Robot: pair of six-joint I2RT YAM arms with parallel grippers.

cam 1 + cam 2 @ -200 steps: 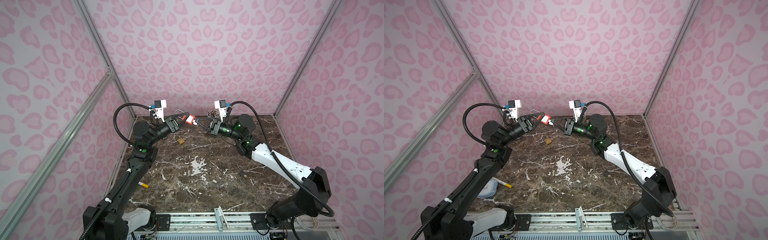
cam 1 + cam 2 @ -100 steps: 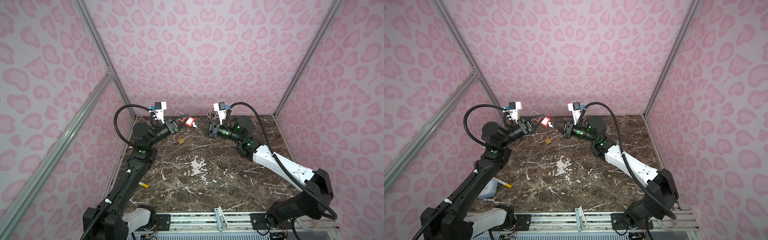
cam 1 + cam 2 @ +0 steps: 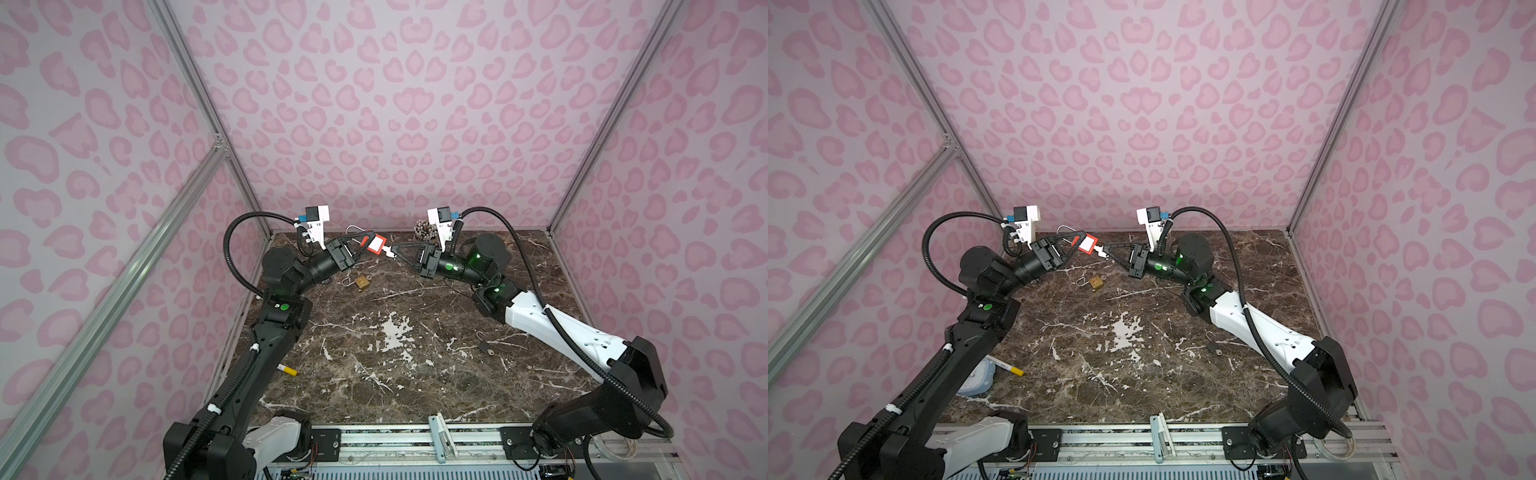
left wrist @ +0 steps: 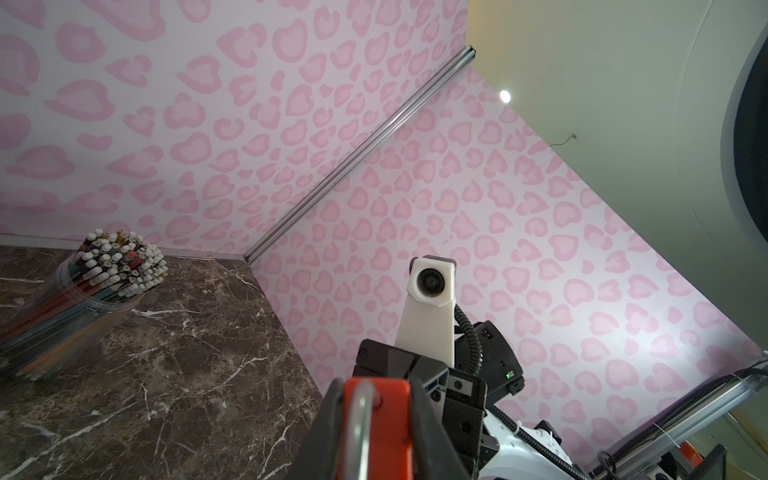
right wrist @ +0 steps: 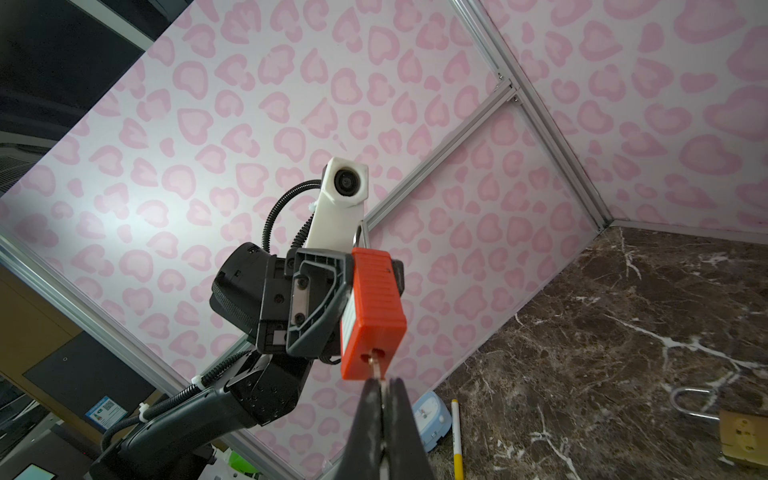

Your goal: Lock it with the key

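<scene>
Above the table's (image 3: 419, 374) far edge, I find the left gripper (image 3: 360, 244) clamped on the red padlock (image 3: 375, 244), its long axis running straight toward the key (image 3: 388, 252), which the right gripper (image 3: 397, 254) pinches with its tip at the keyhole.

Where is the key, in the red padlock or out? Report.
In. The key enters the red padlock at its keyway, pinched by the right pincer; how deep, cannot tell.

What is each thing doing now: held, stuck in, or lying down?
Red plastic padlock: held up by left pincer.
Small metal key: in the padlock's keyhole.
Right pincer: shut on the key.
Square brass padlock: lying on brown marble table.
Small dark padlock: lying on the table.
</scene>
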